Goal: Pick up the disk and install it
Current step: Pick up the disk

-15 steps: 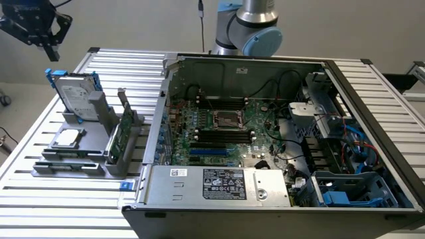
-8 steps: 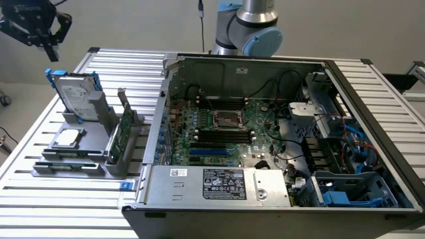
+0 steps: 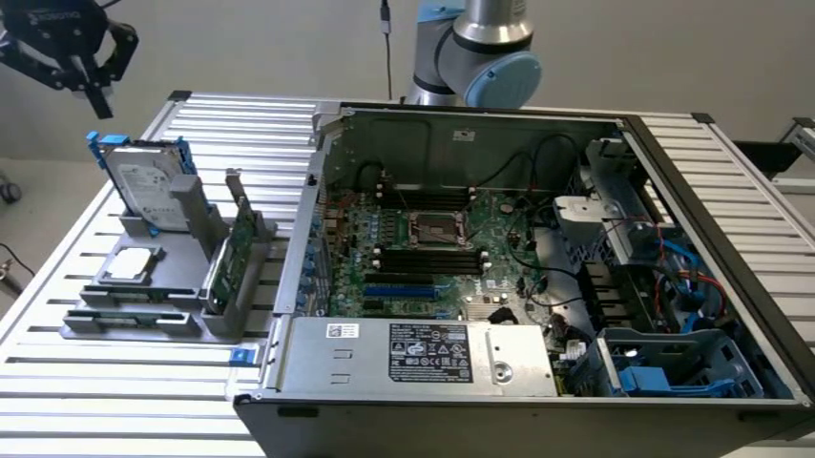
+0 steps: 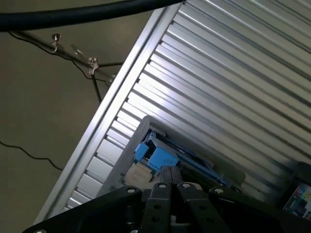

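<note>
Tool [image 3: 97,95] hangs clenched and empty above the disk [image 3: 144,186] racked on the slatted metal table [image 3: 114,401], pale wall [image 3: 255,48] behind.

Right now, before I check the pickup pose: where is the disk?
On the exterior view's left, the disk stands tilted in the grey holder on the slatted table, beside the green circuit card; the end effector hangs above it.

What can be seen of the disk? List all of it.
The disk is a flat silver-grey rectangular drive with a white label, metal by its look, framed by a blue plastic carrier. It stands on edge, leaning, in the grey stand on the slatted table, at the exterior view's left. The shut pincer hangs above its upper end, apart.
</note>
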Robot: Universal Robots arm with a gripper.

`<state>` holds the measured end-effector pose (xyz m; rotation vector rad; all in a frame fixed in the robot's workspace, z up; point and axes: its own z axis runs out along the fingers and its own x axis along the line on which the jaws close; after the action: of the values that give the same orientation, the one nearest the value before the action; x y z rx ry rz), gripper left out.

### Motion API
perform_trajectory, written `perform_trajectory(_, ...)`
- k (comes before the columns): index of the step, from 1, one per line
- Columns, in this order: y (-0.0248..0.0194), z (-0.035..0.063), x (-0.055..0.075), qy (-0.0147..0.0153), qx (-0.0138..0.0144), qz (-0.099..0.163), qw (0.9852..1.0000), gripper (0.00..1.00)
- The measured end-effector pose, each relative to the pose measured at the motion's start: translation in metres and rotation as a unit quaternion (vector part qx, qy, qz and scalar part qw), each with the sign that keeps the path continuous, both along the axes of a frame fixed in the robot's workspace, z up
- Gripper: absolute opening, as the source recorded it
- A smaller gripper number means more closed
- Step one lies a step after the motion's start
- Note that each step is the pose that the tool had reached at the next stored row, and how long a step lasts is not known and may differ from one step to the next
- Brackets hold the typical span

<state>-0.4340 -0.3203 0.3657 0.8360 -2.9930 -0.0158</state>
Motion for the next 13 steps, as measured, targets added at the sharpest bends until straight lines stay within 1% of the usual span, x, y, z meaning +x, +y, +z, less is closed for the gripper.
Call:
perform_trajectory(3, 0.0000, 0.0000, 0.0000, 0.0000, 0.0000, 0.027, 0.9996, 0.11)
perform_trajectory(7, 0.0000, -0.0001, 0.0000, 0.0000, 0.0000, 0.063, 0.9980, 0.11)
perform_trajectory(10, 0.0000, -0.0002, 0.0000, 0.0000, 0.0000, 0.090, 0.9959, 0.11)
perform_trajectory(13, 0.0000, -0.0003, 0.0000, 0.0000, 0.0000, 0.118, 0.9931, 0.11)
